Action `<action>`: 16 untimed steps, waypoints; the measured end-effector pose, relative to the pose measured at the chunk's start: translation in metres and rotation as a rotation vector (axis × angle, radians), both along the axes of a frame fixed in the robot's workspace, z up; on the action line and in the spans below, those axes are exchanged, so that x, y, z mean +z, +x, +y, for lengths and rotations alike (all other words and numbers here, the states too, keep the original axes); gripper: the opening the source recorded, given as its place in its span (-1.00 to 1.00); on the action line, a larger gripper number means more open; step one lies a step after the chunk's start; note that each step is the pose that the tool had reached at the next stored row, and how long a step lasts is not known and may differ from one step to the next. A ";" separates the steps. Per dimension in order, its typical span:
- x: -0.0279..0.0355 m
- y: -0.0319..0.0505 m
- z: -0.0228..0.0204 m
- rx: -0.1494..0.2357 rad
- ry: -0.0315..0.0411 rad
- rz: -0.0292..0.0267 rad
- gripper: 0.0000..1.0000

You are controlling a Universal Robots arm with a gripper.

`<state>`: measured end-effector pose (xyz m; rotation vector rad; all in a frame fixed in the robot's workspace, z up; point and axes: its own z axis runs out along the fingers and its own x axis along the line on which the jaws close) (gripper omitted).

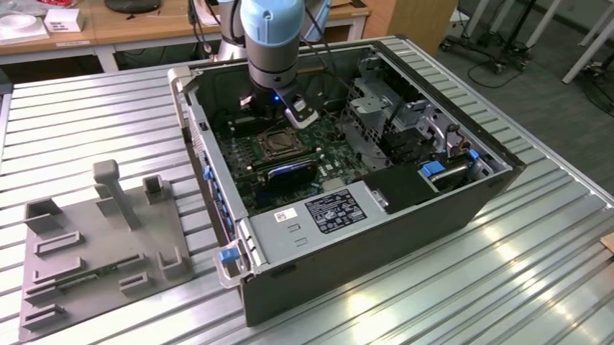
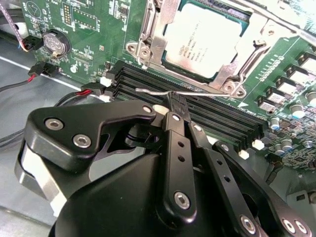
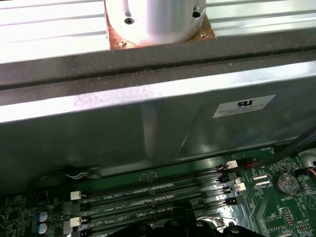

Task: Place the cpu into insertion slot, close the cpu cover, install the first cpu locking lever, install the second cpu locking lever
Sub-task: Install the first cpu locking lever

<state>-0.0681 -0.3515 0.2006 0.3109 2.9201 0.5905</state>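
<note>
My pincer [image 2: 174, 101] is pinched shut on a locking lever [image 2: 148, 91]. The cpu [image 2: 205, 39] sits in the insertion slot [image 1: 276, 144], cpu cover [image 2: 158, 29] down; latching the levers remains, I judge.

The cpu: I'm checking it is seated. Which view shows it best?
The second wrist view: the cpu lies close up, framed by the cpu cover. The exterior view gives it as a small distant square. The first wrist view faces memory slots and the case wall.
</note>
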 end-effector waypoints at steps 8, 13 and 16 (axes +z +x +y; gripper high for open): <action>-0.0034 0.0003 -0.0004 0.000 -0.0001 0.0001 -0.79; -0.0052 0.0010 -0.0003 0.000 -0.0001 0.0001 -0.79; -0.0055 0.0013 -0.0002 -0.001 -0.0001 0.0000 -0.79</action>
